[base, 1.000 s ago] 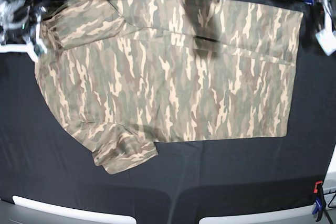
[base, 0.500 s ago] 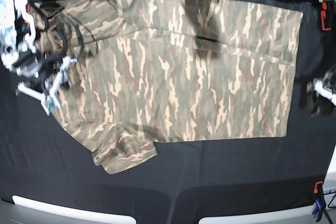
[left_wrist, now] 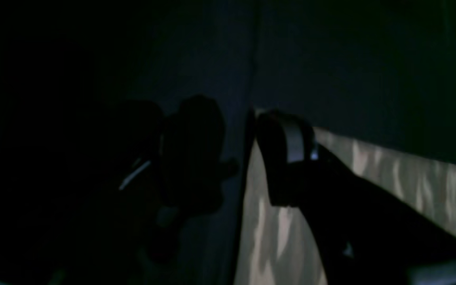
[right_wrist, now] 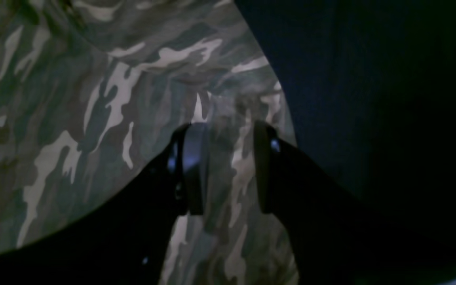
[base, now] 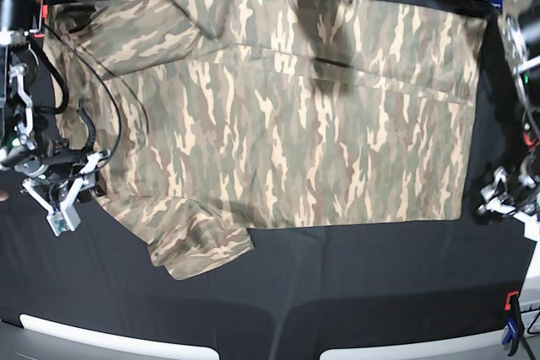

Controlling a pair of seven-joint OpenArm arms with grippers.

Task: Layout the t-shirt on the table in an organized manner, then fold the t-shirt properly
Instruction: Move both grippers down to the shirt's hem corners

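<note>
Black-clothed desk (base: 354, 284) carries the t-shirt (base: 287, 115) spread flat. I hold the right gripper (right_wrist: 224, 166) open high above the t-shirt, inside its edge — left gripper (left_wrist: 236, 158) open at the hem corner, positioned to grasp.

Left end effector (left_wrist: 228, 158) low over counter (left_wrist: 350, 59), fingers apart. One finger (left_wrist: 287, 158) hovers over t-shirt (left_wrist: 275, 241) corner, just inside its edge. Other finger (left_wrist: 190, 154) over bare dark counter beside fabric. View very dim.
</note>
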